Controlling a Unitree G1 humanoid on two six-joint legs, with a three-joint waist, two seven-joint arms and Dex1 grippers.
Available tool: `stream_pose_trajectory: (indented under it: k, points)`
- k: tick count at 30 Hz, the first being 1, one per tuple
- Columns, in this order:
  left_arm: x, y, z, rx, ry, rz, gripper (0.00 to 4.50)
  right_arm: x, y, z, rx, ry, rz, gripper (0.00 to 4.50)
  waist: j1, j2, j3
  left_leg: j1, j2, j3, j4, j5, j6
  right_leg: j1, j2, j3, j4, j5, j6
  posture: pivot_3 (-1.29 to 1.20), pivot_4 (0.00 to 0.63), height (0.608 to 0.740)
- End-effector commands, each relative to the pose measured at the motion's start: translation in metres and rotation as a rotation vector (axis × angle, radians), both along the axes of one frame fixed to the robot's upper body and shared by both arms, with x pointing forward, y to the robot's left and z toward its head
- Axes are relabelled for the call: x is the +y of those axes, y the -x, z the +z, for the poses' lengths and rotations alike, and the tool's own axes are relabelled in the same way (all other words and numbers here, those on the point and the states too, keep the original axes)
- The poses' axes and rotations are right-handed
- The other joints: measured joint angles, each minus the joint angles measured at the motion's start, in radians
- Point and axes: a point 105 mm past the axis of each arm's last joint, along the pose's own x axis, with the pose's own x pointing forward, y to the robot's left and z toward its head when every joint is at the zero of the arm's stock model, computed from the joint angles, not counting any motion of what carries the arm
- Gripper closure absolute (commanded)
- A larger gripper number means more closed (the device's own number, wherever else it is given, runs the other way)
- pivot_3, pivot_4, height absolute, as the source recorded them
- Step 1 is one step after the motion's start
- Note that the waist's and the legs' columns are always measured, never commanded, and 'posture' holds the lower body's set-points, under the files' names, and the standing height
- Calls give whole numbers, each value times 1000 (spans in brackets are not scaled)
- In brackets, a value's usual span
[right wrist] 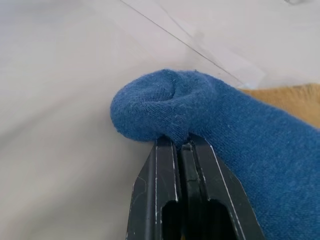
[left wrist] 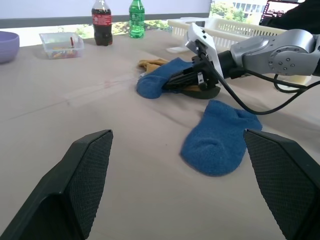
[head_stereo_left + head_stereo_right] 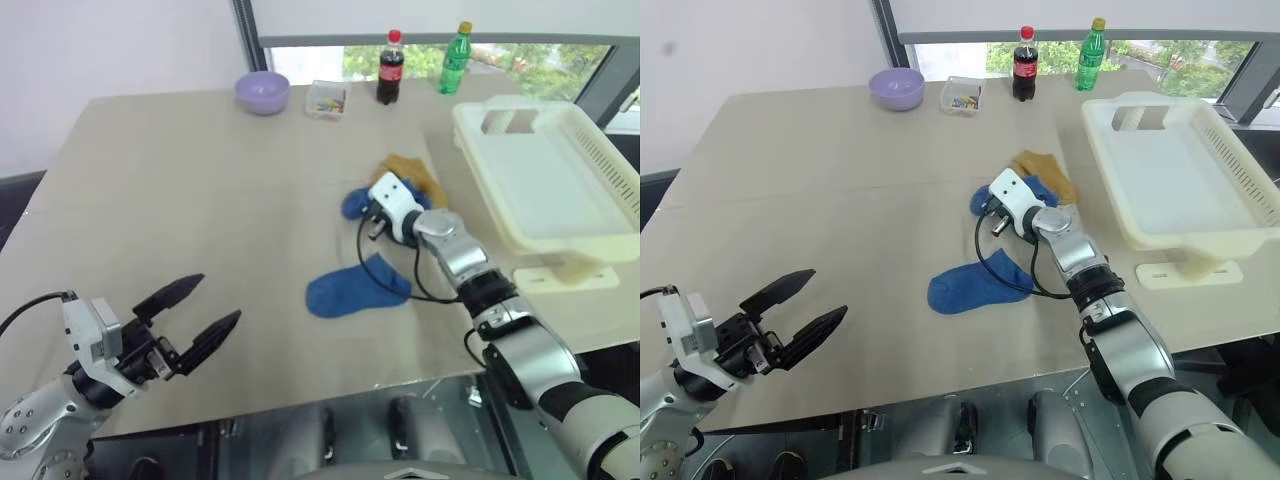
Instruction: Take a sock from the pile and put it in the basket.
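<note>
Beige worktop point(image 3: 200, 180) by a window, bottles and lilac bowl point(image 3: 262, 92) at the far edge — basket point(image 3: 1180, 170) at right, empty. Right claw point(image 1: 182, 147) pinched shut on the sock point(image 1: 200, 112) at the pile point(image 3: 1035, 180), evidently to lift it. Left claw point(image 3: 790, 310) gapes wide, idle — second blue sock point(image 3: 970, 285) lies apart.

The bench point(image 3: 820, 190) lies bare across its left half and near edge — open passage there. Toward the right edge the basket point(image 3: 1200, 215) stands as a wall; pile point(image 3: 1040, 175) and a loose sock point(image 3: 970, 285) lie mid-bench; bowl point(image 3: 897, 88), box point(image 3: 961, 96) and bottles point(image 3: 1024, 66) line the far edge.
</note>
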Motion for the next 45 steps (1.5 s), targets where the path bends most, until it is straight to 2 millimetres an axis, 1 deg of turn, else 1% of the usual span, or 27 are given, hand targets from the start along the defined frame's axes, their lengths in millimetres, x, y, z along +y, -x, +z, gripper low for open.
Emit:
stream_pose_trajectory:
  k: [1,4,5,6,9,11,14,15,16,17,20,24,26,28,29,31,34,37,44,45]
  points:
    - [-2,0,7,-35,-22,-15,0,33,24,19,38,-47,147,4459,0,0,0,0,0,0,0,0,0,0,0,0,0,0,0,0,150,740]
    - [-2,-1,7,-34,-24,-20,0,54,50,18,119,-56,229,4459,0,0,0,0,0,-1,0,0,0,-1,-1,0,0,0,0,0,150,740]
    - [-2,-1,7,-34,-25,-22,0,57,55,17,131,-54,241,4459,1,1,0,0,0,-1,0,0,0,-1,-1,-1,0,0,0,0,150,740]
    - [-3,-2,7,-34,-25,-24,0,65,61,15,148,-57,251,4459,1,1,0,0,0,-1,-1,0,0,-1,-1,-1,0,0,0,0,150,740]
    - [-4,-3,7,-33,-25,-28,0,85,72,9,154,-59,249,4459,1,1,0,0,0,-1,-1,0,0,-1,-2,-1,0,0,0,0,150,740]
    - [-4,-3,7,-32,-25,-31,0,94,75,11,154,-76,255,4459,1,1,1,0,-1,-1,-1,0,-1,-2,-2,-1,0,0,0,0,150,740]
    - [-4,-5,7,-31,-22,-33,0,100,76,19,132,-112,261,3736,2,1,1,0,-1,-2,-1,-1,-3,-2,-2,-1,0,0,0,0,150,740]
    - [-5,-5,7,-29,-21,-34,0,100,77,21,130,-117,269,3340,2,1,1,0,-1,-2,-1,-1,-3,-2,-2,-1,0,0,-1,0,150,740]
    - [-5,-5,6,-28,-20,-35,0,98,79,25,135,-127,281,2793,2,1,1,-1,-1,-2,-1,-1,-3,-2,-2,-2,0,0,-1,0,150,740]
    - [-6,-5,6,-26,-19,-35,0,95,81,28,146,-132,294,2437,2,1,1,-1,-1,-2,-1,-1,-3,-2,-3,-2,0,0,-1,0,150,740]
    - [-6,-6,5,-19,-17,-33,0,79,89,34,146,-111,344,2437,2,1,1,-1,-1,-2,-1,-1,-2,-2,-3,-2,0,0,0,0,150,740]
    - [-6,-12,4,-14,-11,-21,0,42,88,41,155,-91,305,2437,5,1,1,-2,-1,-3,-1,0,-1,-2,-3,-3,-1,0,0,0,150,740]
    - [-6,-15,4,-14,-9,-22,0,25,84,39,173,-76,260,2437,5,1,1,-2,-1,-3,-1,-1,0,-2,-3,-3,-1,0,0,0,150,740]
    - [-8,-18,3,-14,-9,-31,0,9,79,31,238,-101,191,2437,5,1,1,-2,-1,-3,-1,-2,1,-1,-3,-3,-1,0,0,0,150,740]
    - [-8,-18,3,-13,-8,-33,0,6,77,30,259,-112,169,2437,4,1,1,-2,-1,-3,-1,-2,2,-1,-3,-3,-1,0,-1,0,150,740]
    - [-8,-21,2,-12,-8,-39,0,-2,67,21,318,-143,78,2437,0,1,1,-2,-1,-2,-1,-2,1,-2,-2,-2,0,0,0,0,150,740]
    - [-9,-25,2,-14,-11,-52,0,-8,56,5,374,-143,-5,2437,1,1,1,-1,-1,-2,-1,-1,1,-2,-2,-1,0,0,-1,0,150,740]
    - [-9,-26,3,-16,-14,-56,0,-7,55,-3,406,-138,-14,2437,2,2,1,-2,-1,-2,-1,-1,0,-2,-2,-1,0,0,-1,0,150,740]
    - [-7,-24,2,-8,-28,-56,0,-2,60,-7,425,-141,9,2437,2,1,1,-2,-1,-2,-1,-1,0,-2,-2,-2,-1,0,0,0,150,740]
    - [-7,-24,2,-7,-25,-55,0,-1,60,-7,422,-144,12,2670,2,1,1,-2,-1,-2,-1,-1,0,-2,-2,-2,-1,0,0,0,150,740]
